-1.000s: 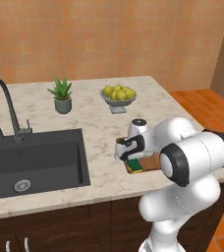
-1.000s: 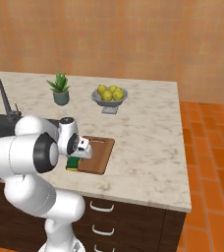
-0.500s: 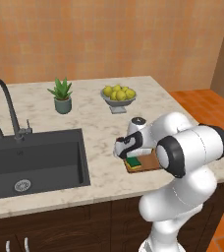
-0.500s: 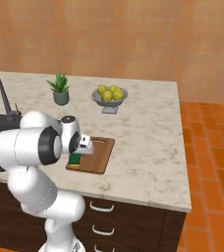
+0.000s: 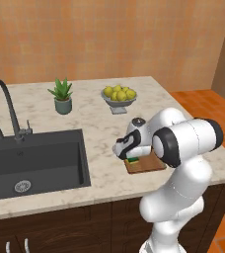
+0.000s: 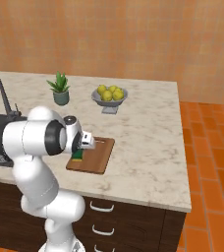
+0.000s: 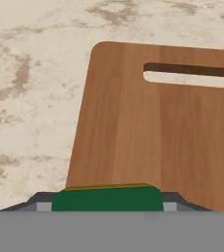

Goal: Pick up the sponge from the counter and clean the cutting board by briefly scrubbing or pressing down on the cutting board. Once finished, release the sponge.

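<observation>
Pressing is the step in hand, by my reading: the gripper [image 7: 108,204] sits narrow around the sponge [image 7: 108,198], whose green layer shows between the two dark tips at the bottom of the hand view, with a thin yellow line along its top edge. In the right base view the sponge [image 6: 78,155] lies low at the left end of the board [image 6: 95,156], centre-left of the frame, and seems to rest on the wood or very near it. To do this well, I would keep the hold firm and bear straight down, then rub a short way toward the slot, which sits in the upper right of the hand view, staying clear of the board [image 7: 158,142] edge at lower left so the sponge does not slide off onto the counter [image 7: 30,88]. Let go only once the sponge rests flat. Much is hard to make out: in the left base view the white arm covers most of the board [image 5: 146,164], centre-right, leaving only a strip and a green speck of sponge [image 5: 132,159] beneath the gripper [image 5: 129,155]. Whether the sponge truly touches the wood cannot be told, since its underside is hidden and the hand view cuts off its lower part
</observation>
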